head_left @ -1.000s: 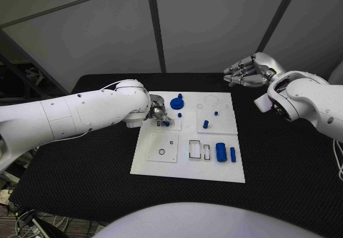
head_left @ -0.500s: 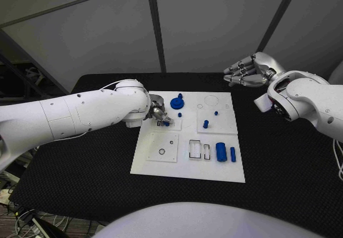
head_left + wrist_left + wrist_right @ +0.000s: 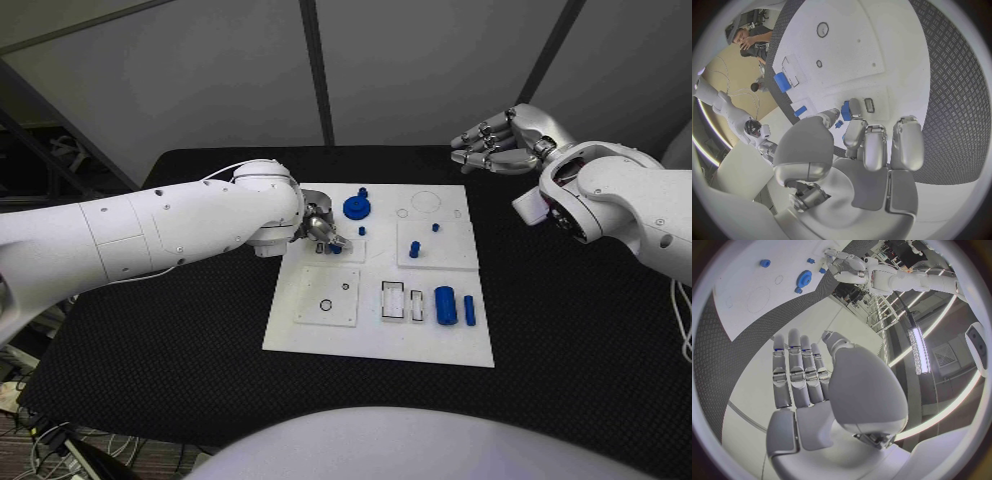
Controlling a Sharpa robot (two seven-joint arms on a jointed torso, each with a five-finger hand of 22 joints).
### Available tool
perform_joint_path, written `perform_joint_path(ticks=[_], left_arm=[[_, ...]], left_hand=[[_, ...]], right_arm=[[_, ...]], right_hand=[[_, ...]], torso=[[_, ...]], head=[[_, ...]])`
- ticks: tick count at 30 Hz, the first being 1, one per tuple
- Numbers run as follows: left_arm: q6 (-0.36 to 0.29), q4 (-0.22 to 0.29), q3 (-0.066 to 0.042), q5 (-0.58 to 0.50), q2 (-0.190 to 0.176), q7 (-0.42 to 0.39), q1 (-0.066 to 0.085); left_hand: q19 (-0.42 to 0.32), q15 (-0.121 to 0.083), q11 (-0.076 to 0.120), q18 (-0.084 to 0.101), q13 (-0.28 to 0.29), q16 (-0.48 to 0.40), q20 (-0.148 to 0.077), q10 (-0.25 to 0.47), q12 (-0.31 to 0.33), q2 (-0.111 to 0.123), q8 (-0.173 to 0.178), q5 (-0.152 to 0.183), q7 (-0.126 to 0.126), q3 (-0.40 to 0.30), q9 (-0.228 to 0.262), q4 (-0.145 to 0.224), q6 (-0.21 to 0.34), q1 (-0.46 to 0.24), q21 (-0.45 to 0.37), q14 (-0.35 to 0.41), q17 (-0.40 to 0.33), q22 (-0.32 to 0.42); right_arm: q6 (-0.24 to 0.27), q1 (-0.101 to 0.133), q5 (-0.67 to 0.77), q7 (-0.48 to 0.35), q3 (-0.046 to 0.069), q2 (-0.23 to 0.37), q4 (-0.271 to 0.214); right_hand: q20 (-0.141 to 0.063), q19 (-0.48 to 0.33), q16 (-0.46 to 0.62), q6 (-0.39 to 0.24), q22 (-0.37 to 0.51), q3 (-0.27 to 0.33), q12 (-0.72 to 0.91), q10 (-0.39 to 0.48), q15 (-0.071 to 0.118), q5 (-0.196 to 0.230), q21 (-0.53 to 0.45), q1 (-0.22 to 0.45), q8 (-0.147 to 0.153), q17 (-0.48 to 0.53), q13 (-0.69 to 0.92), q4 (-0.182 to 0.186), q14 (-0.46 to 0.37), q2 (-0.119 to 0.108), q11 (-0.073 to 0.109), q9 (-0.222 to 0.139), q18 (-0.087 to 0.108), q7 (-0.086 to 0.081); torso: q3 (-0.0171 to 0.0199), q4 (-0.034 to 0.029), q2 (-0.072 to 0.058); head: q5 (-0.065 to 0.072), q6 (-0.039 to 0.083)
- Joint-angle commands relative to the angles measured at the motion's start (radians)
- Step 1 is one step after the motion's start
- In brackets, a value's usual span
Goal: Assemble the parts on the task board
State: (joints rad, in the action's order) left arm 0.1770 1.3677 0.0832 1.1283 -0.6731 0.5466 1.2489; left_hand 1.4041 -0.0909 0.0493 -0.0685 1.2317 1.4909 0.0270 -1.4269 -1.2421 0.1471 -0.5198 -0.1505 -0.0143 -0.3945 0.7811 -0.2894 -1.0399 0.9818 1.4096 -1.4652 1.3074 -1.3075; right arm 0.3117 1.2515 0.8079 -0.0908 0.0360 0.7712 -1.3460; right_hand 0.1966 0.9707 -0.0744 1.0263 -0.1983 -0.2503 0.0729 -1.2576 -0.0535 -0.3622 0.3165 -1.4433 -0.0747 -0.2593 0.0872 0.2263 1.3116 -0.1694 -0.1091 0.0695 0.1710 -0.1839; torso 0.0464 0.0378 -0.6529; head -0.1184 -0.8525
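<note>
We see a white task board (image 3: 378, 345) lying in the middle of the black counter (image 3: 577, 330).

Our left hand (image 3: 320, 231) is over the far left part of the board. In the left wrist view, the thumb and a finger (image 3: 853, 136) pinch a small blue part (image 3: 846, 113) and hold it above the board, beside a little dark slot (image 3: 869, 105). The other fingers of that hand sit side by side, bent over a bit.

Our right hand (image 3: 495, 142) is up in the air past the far right corner of the board, well away from it. It holds nothing. In the right wrist view its fingers (image 3: 798, 371) are straight and lie close beside each other, with the thumb a little apart.

More blue parts are on the board. A round blue gear (image 3: 356, 208) sits at the far side, near our left hand. Small blue pegs (image 3: 414, 250) stand in the middle of the board. Near the right edge a fat blue cylinder (image 3: 446, 306) lies next to a thin blue bar (image 3: 469, 310), and they are just beside two open rectangle slots (image 3: 392, 300). On the near left part of the board there is a small round hole (image 3: 326, 305).
</note>
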Motion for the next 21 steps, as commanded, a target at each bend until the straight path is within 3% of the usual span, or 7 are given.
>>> perform_joint_path(ticks=[1, 21], left_arm=[[0.014, 0.004, 0.000, 0.007, 0.000, 0.003, 0.001], [0.013, 0.001, 0.000, 0.007, 0.002, 0.003, 0.002]], left_hand=[[0.008, -0.006, 0.001, 0.013, 0.001, 0.005, 0.002, -0.008, -0.005, -0.002, -0.003, 0.006, 0.001, 0.004, 0.001, 0.000, -0.007, -0.006, 0.003, -0.082, 0.183, -0.068], [0.009, -0.006, 0.002, 0.013, 0.000, 0.005, 0.002, -0.008, -0.003, -0.009, -0.004, 0.006, 0.002, 0.018, 0.001, -0.002, -0.008, -0.010, 0.003, -0.082, 0.183, -0.070]], right_arm=[[-0.007, 0.002, 0.002, -0.004, 0.001, 0.000, 0.000], [-0.008, 0.002, 0.002, -0.002, 0.001, -0.001, 0.000]], right_hand=[[-0.001, 0.007, 0.006, -0.002, 0.001, 0.004, -0.005, 0.002, -0.007, -0.006, -0.005, 0.008, 0.002, -0.002, -0.001, 0.003, 0.003, -0.001, -0.005, -0.001, 0.012, -0.003], [-0.001, 0.008, 0.006, -0.002, 0.002, 0.005, -0.004, 0.001, -0.007, -0.006, -0.007, 0.010, 0.002, -0.002, -0.001, 0.004, 0.003, -0.001, -0.004, -0.001, 0.012, -0.003]], torso=[[-0.0001, -0.0007, 0.001], [0.0001, 0.0004, 0.000]], head=[[0.000, -0.001], [0.001, -0.002]])
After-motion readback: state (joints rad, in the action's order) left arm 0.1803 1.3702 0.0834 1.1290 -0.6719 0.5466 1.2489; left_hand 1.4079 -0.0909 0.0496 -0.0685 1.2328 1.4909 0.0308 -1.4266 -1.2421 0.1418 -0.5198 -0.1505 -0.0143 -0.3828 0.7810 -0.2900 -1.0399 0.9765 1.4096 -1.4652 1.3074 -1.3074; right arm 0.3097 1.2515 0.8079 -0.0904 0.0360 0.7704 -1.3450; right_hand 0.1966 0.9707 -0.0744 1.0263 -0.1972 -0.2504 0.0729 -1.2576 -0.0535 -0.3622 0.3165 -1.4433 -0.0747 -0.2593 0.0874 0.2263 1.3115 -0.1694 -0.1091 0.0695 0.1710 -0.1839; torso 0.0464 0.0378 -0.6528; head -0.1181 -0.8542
